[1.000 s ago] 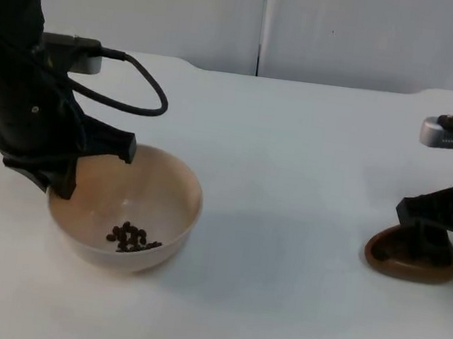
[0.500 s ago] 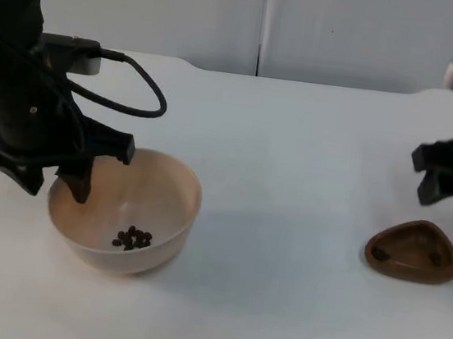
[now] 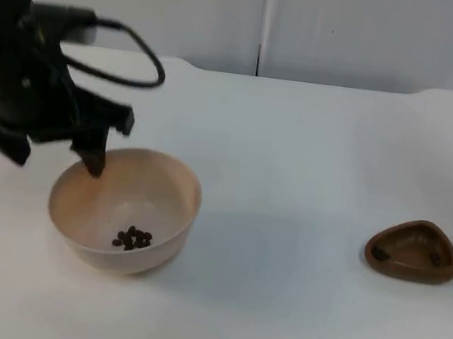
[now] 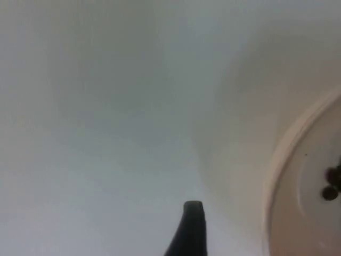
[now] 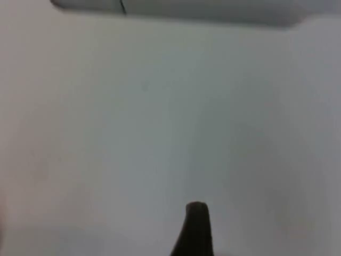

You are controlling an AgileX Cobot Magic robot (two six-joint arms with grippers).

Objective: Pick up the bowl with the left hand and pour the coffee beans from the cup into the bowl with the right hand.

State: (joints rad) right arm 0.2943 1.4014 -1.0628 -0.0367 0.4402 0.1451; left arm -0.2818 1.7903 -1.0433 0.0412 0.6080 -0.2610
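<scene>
Both arms had lifted away: left gripper (image 3: 56, 144) hung spread and empty above the bowl (image 3: 125, 208), near the table's left edge, beans (image 3: 132, 238) inside; cup (image 3: 413, 250) lay with a few beans in it near the right edge, pouring apparently done.

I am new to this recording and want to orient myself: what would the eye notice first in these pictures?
First the cream bowl on the table's left, with a small heap of dark coffee beans at its bottom. Just above its far-left rim hangs the black left gripper, fingers spread and holding nothing. Far to the right lies a brown, rounded-triangle cup, alone on the white table.
</scene>
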